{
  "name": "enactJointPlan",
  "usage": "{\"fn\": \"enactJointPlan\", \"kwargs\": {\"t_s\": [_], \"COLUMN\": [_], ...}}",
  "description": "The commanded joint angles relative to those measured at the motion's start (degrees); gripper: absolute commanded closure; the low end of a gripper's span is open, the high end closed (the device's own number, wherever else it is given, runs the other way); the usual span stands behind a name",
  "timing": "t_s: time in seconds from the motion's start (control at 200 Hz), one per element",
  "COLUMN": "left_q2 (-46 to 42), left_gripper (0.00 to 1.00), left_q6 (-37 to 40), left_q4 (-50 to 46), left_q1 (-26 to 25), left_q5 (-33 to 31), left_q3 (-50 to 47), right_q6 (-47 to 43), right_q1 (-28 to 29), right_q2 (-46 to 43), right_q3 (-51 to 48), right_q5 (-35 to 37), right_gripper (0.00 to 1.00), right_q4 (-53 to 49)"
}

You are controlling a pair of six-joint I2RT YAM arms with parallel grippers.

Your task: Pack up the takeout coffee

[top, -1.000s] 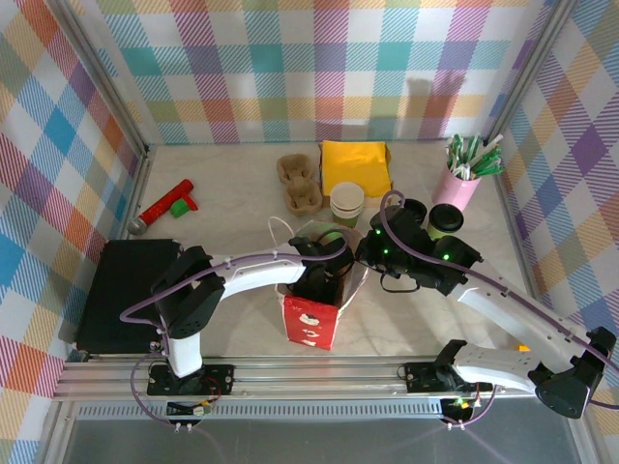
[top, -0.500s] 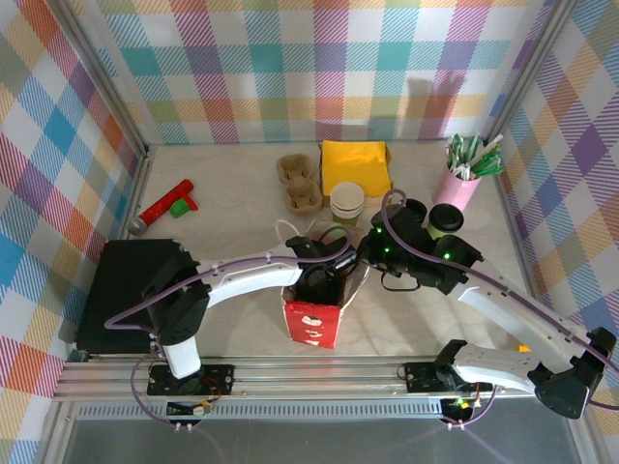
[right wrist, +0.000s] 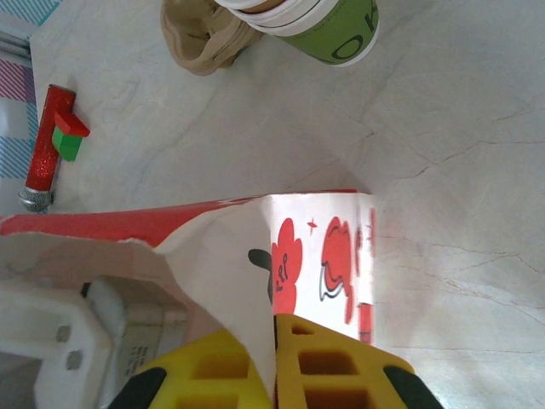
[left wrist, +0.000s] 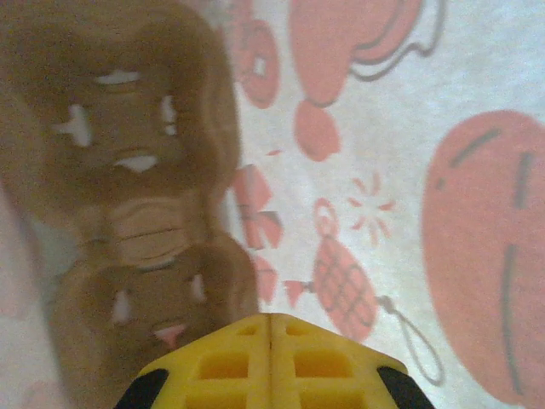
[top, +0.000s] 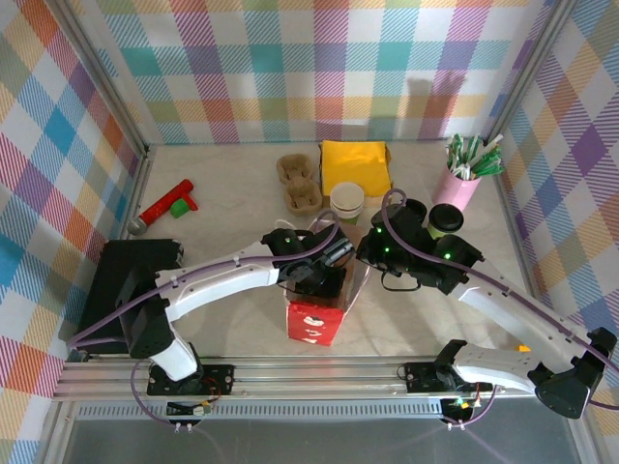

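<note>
The takeout coffee (top: 446,221), a small cup with a black lid, stands on the table behind my right arm. A red-and-white printed paper bag (top: 311,324) stands upright at the front middle. My right gripper (top: 366,256) is shut on the bag's (right wrist: 324,247) right top edge, paper pinched between its yellow fingers (right wrist: 328,362). My left gripper (top: 322,275) reaches down into the bag's mouth, its yellow fingers (left wrist: 230,362) pressed together with nothing between them. A blurred brown cup carrier (left wrist: 128,170) shows against the bag's printed paper (left wrist: 383,128); I cannot tell whether it is inside.
A stack of lidless white-and-green cups (top: 346,203) and brown cup carriers (top: 300,184) stand behind the bag, a yellow napkin (top: 355,166) beyond. A pink holder of sticks (top: 462,179) is back right. A red tool (top: 164,205) and black tray (top: 121,290) lie left.
My left arm has stretched out higher and further left while its gripper shifted slightly toward the back of the bag. The right gripper kept its hold on the bag edge.
</note>
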Motion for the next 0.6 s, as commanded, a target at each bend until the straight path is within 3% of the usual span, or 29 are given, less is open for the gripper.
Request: {"fn": "enactJointPlan", "kwargs": {"t_s": [0.0, 0.595], "left_q2": [-2.83, -11.68], "left_gripper": [1.0, 1.0], "left_q6": [-0.45, 2.18], "left_q4": [-1.68, 5.38], "left_q1": [-0.35, -0.31], "left_q5": [-0.63, 5.91], "left_q3": [1.99, 5.9], "right_q6": [-0.28, -2.03], "right_q1": [0.08, 0.08], "right_q2": [-0.23, 1.82], "right_q3": [1.3, 4.07], "right_q5": [1.52, 2.37], "right_gripper": [1.0, 1.0], "right_q4": [-1.85, -2.45]}}
